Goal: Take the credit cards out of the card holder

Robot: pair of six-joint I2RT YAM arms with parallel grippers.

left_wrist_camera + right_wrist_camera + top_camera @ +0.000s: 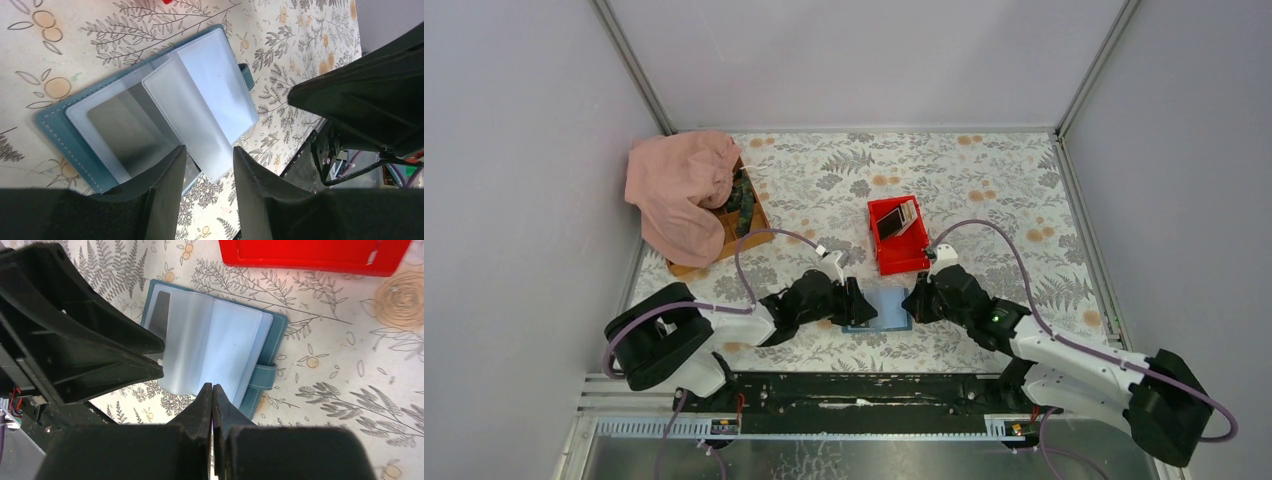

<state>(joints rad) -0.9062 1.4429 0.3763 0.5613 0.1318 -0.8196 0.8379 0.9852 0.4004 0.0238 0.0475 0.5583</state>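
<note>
The card holder (879, 308) lay open and flat on the tabletop (1004, 170), low in the middle of the overhead view, directly between the two arms. It was spread that way so its clear plastic sleeves faced up and could be reached from either side.

The left tool (208, 148) was released. Its two fingers stood apart, with the near end of one sleeve reaching into the gap between them. Nothing was pinched, and I could not tell whether either finger touched the plastic. That stance looked like a line-up for nipping the sleeve or the card in it.

A grey card (130, 130) sat inside a sleeve on the holder's left half, so the job looked unfinished.

The right tool (212, 386) was clenched, its fingers pressed together with nothing visible between them. Its tip sat at the near edge of the sleeves, beside the snap strap (262, 376). It was probably there to pin the holder down, though contact was not clear.

Just above the holder in the overhead view stood the red bin (896, 250), with credit cards (896, 222), dark and pale, already lying in it.

The tabletop wore a cloth printed with grey ferns and orange blossoms. Plain pale walls with metal corner posts closed it in. At upper left a pink cloth (679, 185) was draped over a wooden tray (746, 238).
</note>
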